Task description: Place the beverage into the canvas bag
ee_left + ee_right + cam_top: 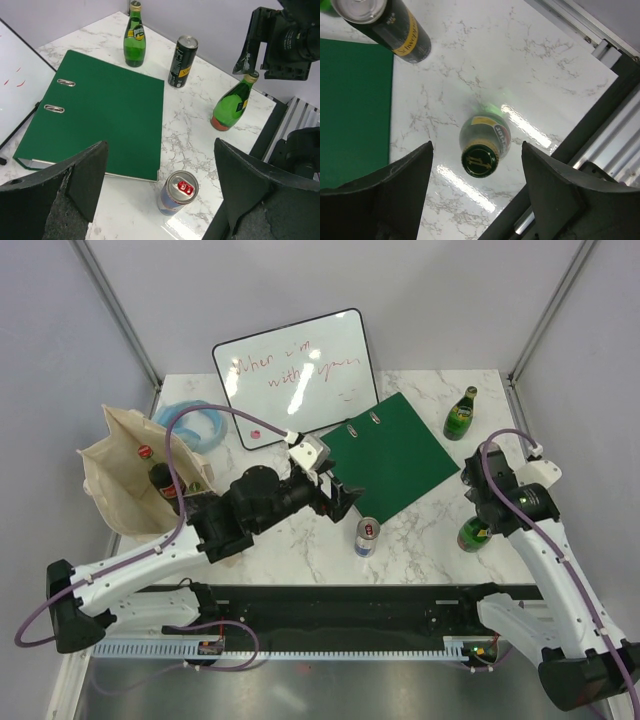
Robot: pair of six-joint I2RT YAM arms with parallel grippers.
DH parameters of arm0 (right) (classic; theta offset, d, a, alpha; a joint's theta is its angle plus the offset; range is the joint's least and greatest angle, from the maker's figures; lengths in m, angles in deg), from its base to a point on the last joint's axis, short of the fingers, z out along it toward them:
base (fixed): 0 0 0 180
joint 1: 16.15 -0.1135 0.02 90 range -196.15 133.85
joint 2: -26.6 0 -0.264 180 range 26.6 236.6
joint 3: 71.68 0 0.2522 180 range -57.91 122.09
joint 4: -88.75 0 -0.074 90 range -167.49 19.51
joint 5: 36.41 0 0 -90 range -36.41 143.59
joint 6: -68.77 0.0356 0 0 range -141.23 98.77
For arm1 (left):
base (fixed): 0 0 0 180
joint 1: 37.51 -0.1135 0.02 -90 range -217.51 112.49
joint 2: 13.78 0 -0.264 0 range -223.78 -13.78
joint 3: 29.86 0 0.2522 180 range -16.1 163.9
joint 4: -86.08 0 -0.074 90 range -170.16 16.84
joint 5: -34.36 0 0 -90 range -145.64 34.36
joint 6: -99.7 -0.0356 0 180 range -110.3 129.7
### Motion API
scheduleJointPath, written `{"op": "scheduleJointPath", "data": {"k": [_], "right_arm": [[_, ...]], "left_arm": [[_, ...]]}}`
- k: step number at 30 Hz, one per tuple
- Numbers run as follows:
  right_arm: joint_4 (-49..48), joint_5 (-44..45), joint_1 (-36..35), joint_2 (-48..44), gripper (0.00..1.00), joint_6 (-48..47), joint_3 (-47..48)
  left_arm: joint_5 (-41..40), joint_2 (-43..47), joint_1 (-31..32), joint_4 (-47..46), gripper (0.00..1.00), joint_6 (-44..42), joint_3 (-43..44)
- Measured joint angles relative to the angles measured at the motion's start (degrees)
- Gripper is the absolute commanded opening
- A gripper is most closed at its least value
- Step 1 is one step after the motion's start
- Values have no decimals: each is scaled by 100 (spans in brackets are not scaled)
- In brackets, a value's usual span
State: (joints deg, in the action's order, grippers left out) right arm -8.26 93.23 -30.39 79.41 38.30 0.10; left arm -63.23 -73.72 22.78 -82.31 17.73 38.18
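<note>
Top external view: the canvas bag point(100, 470) is standing open at the left edge of the table point(420, 550). It is holding a dark bottle point(158, 478) with a red cap, and cloth is hiding the rest of its inside. The left gripper point(343, 497) is hovering spread and empty just beyond a silver can point(366, 537). The right gripper point(482, 507) is hanging over the near green bottle point(474, 534), and its own arm is covering most of the fingers here. A far green bottle point(460, 413) is standing behind the green binder point(390, 455).

Left wrist view: the left gripper point(160, 150) is showing its fingers wide apart, gripping nothing. The silver can point(177, 192) is standing upright below the gap. A black can point(182, 55) is standing between the two green bottles point(134, 35) point(231, 102).

Right wrist view: the right gripper point(476, 146) is spreading its fingers on either side of the near green bottle point(482, 140), clear of the glass. The frame edge is cutting off the black can point(395, 30) and the binder point(350, 110).
</note>
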Motion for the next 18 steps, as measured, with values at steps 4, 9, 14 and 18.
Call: {"op": "scheduleJointPath", "data": {"k": [4,9,14,18], "right_arm": [[-437,-122,0,9,74,-190,-136],[-634,-245,0,96,68,-321,-592],[-634,-227,0,13,59,-422,-732],[-629,-192,0,-28,57,-501,-732]], "left_arm": [[-140,240,0,195,93,4,-118],[-321,415,0,341,93,4,-146],[-487,444,0,385,93,2,-188],[-570,433,0,391,93,4,-203]]}}
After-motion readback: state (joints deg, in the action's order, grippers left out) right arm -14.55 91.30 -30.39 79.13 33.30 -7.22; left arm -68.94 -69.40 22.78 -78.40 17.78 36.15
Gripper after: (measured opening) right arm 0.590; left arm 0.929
